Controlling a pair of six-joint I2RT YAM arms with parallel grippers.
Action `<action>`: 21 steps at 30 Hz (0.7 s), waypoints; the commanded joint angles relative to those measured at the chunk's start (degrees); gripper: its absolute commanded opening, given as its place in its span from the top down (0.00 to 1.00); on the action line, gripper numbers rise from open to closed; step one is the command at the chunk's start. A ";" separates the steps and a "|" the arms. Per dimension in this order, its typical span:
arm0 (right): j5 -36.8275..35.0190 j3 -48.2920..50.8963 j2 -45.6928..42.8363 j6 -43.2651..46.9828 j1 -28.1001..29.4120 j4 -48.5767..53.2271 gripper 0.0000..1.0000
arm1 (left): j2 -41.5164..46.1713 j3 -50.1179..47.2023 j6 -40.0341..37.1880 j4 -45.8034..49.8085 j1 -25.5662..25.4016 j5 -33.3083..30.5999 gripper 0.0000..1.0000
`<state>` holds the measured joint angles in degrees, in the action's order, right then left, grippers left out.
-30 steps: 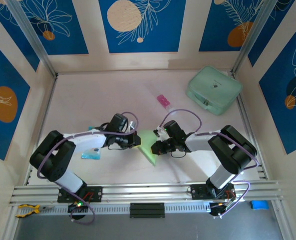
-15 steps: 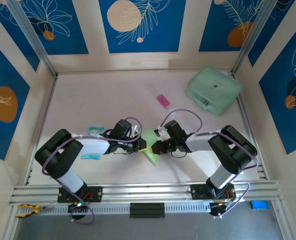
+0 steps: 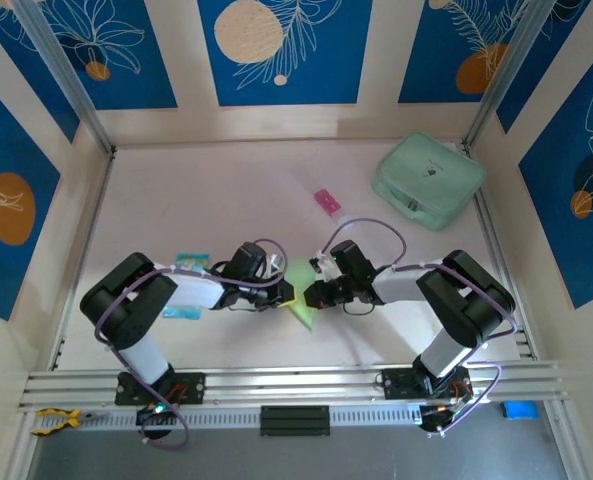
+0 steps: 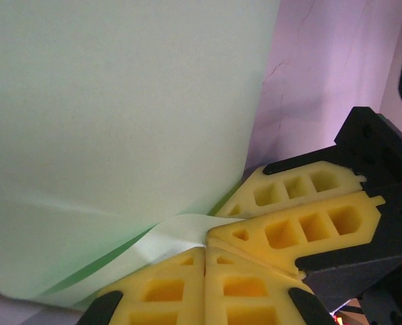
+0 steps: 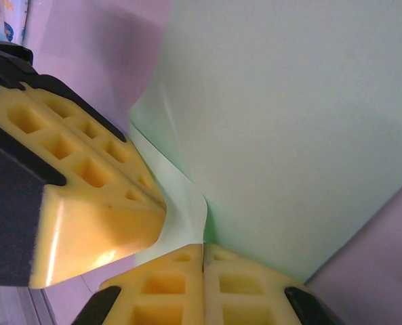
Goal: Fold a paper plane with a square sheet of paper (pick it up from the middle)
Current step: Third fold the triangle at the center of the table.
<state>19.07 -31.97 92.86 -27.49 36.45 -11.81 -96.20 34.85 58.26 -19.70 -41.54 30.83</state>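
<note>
At the near middle of the table, the sheet of paper sits partly folded between your two arms, and both grippers meet on it tip to tip. The left gripper has its yellow fingers pressed together on a thin lip at the paper's edge. The right gripper pinches a curled lip the same way, its fingers shut tight.

For this fold, I judge that you should move both arms together at one pace, so the thin sheet is not torn between them. Lay the flap down edge to edge before you press the crease, and let go on one side only once the paper rests flat.

Well apart, toward the far right corner, the green case sits with its lid shut. What it holds cannot be seen.
</note>
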 commanded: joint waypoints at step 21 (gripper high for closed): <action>-2.63 -0.77 -8.53 -1.92 -0.77 7.95 0.63 | -4.54 -1.54 0.34 -0.83 -0.57 -1.29 0.94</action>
<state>18.48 -31.90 88.25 -29.19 35.86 -8.71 -98.87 34.33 58.63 -22.81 -41.56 30.94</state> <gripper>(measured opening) 0.354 0.065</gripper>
